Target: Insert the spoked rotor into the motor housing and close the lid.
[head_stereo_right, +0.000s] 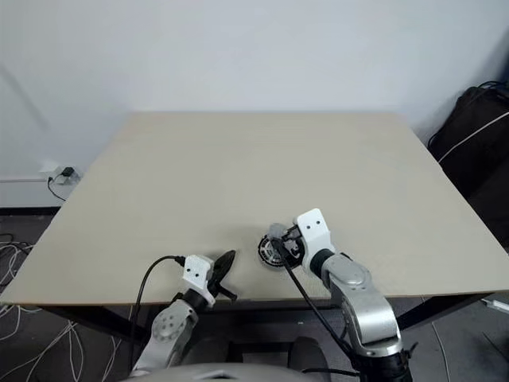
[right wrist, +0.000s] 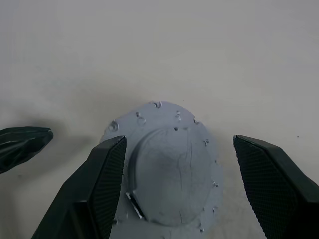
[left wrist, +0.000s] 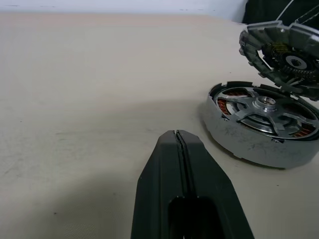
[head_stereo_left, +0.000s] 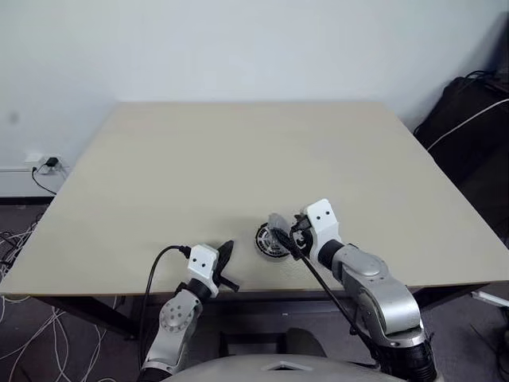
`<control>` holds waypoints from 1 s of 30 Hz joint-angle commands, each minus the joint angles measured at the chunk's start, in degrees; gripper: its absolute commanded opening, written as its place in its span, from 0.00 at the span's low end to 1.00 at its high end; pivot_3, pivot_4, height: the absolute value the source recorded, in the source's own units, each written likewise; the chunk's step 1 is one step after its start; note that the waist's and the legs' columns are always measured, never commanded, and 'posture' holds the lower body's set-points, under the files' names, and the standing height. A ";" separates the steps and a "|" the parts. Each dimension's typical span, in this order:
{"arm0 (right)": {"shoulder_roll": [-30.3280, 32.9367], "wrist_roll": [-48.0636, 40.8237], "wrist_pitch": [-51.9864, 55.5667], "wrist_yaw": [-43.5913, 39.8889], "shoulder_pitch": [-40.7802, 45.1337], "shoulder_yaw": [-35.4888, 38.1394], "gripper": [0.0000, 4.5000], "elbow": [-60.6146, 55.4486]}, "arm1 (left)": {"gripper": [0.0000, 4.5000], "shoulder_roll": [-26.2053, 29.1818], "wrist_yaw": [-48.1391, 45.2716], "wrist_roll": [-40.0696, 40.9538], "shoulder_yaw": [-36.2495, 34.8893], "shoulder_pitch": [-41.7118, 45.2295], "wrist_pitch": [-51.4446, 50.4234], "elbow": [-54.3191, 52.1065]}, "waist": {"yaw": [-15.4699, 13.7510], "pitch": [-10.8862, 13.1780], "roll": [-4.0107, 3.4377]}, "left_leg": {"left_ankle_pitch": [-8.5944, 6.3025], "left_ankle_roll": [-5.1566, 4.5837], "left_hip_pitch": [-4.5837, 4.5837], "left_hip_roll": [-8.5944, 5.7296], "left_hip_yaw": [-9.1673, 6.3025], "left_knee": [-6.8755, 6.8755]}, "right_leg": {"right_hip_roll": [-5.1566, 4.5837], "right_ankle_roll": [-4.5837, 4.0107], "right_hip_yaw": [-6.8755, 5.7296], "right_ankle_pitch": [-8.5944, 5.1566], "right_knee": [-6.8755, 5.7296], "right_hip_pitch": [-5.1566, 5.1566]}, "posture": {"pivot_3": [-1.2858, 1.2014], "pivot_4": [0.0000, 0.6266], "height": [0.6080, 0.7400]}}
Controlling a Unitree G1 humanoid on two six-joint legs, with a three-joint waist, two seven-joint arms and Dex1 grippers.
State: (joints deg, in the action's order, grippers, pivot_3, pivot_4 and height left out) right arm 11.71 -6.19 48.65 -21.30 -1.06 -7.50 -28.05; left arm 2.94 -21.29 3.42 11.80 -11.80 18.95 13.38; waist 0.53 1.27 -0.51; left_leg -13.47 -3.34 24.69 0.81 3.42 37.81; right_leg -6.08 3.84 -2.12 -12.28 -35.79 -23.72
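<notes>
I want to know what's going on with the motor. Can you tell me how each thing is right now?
Rotor: sitting inside the housing.
Housing: flat on the table, uncovered.
Lid: tilted above the housing, not closed.
Left gripper: fingers shut, empty.
Right gripper: fingers wide, around the lid.

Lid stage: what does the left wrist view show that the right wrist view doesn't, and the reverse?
Left wrist only: the silver spoked rotor seated in the round copper-wound motor housing, and the segmented inner face of the tilted grey lid. Right wrist only: that lid's plain grey back, seen past the right claw. Both: the lid, the shut left claw and the beige table.
</notes>
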 commanded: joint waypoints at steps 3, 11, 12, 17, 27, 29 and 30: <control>-2.46 0.17 -3.24 2.48 1.71 -0.97 0.81 6.08 | 0.00 0.16 0.25 -0.01 0.00 0.24 -0.11 -3.32 | 0.03 0.00 0.00 | 0.00 0.00 0.00 0.00 0.01 0.01 | 0.00 -0.01 0.00 0.01 0.00 0.00 | 0.52 0.00 1.00; -4.99 0.67 -7.21 4.60 4.14 -2.00 0.81 15.09 | 0.00 0.32 0.54 -0.21 0.12 -0.30 -1.26 -5.17 | -0.01 -0.01 -0.02 | 0.00 0.00 0.00 -0.02 0.01 0.02 | -0.04 0.02 -0.03 0.03 -0.02 0.02 | 0.52 0.00 1.00; -5.33 0.53 -7.48 4.63 4.33 -2.10 0.81 15.84 | 0.00 0.33 0.59 -0.21 0.14 -0.42 -1.41 -5.47 | 0.00 -0.01 -0.02 | 0.00 0.00 0.00 -0.02 0.01 0.02 | -0.04 0.01 -0.03 0.03 -0.02 0.02 | 0.52 0.00 1.00; -4.45 1.70 -9.76 4.06 4.79 -3.78 0.81 18.38 | 0.00 0.38 0.84 -0.29 0.36 -0.75 -1.96 -6.33 | 0.10 -0.04 -0.04 | 0.00 0.00 -0.01 -0.02 0.02 0.02 | -0.05 0.02 -0.03 0.04 -0.02 0.02 | 0.52 0.00 1.00; -0.45 0.10 -23.48 -1.46 1.89 -3.82 0.81 16.41 | 0.00 0.28 1.29 -0.44 0.93 -1.07 -2.88 -7.19 | 0.12 -0.05 -0.04 | 0.00 0.00 -0.01 -0.02 0.02 0.02 | -0.02 0.02 -0.03 0.04 -0.02 0.00 | 0.52 0.00 1.00; 0.05 -0.75 -24.54 -2.34 1.85 -2.98 0.81 16.66 | 0.00 0.31 1.29 -0.43 1.12 -1.10 -3.26 -7.64 | 0.07 -0.05 -0.03 | 0.00 0.00 -0.01 -0.02 0.02 0.03 | -0.02 0.02 -0.03 0.04 -0.02 0.01 | 0.52 0.00 1.00; 0.33 -1.12 -24.83 -2.86 1.95 -2.57 0.81 17.03 | 0.00 0.33 1.26 -0.43 1.23 -1.09 -3.47 -7.85 | 0.06 -0.05 -0.03 | 0.00 0.00 -0.01 -0.02 0.02 0.03 | -0.02 0.03 -0.03 0.04 -0.02 0.01 | 0.52 0.00 1.00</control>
State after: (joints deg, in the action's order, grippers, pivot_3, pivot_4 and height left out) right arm 11.67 -6.00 25.75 -23.24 0.41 -11.47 -9.45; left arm 3.42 -20.06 3.25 12.44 -13.13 15.39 8.71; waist 0.59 1.22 -0.54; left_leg -13.46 -3.35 24.68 0.79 3.44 37.85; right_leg -6.10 3.87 -2.16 -12.24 -35.81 -23.70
